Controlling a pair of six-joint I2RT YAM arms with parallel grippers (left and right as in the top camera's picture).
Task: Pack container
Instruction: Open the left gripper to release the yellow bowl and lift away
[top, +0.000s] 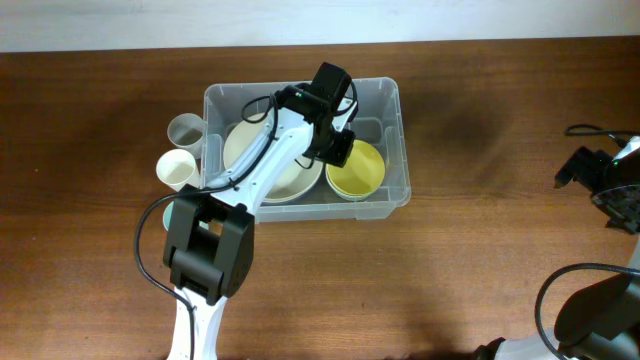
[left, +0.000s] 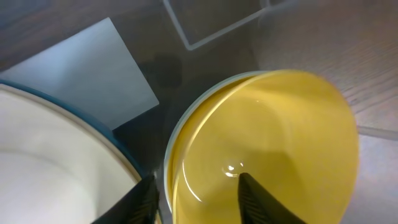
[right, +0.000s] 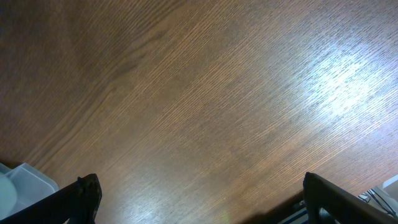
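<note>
Left pincer (left: 196, 190): parted, not clamped, with one finger outside and one inside the rim of a yellow bowl (left: 280, 124). At 9 o'clock of that bowl, a big cream dish (left: 43, 168), the two edges just beside each other. Under both, the clear container (top: 240, 90), white label (left: 81, 74) on its floor, sitting near the middle of the wooden table (top: 90, 130). Outside its wall at 9 o'clock, a grey cup (top: 185, 130) and a cream cup (top: 176, 170), side by side. Right pincer (right: 202, 190): spread wide, holding nothing, over bare wood, at 3 o'clock of the container and well apart.
</note>
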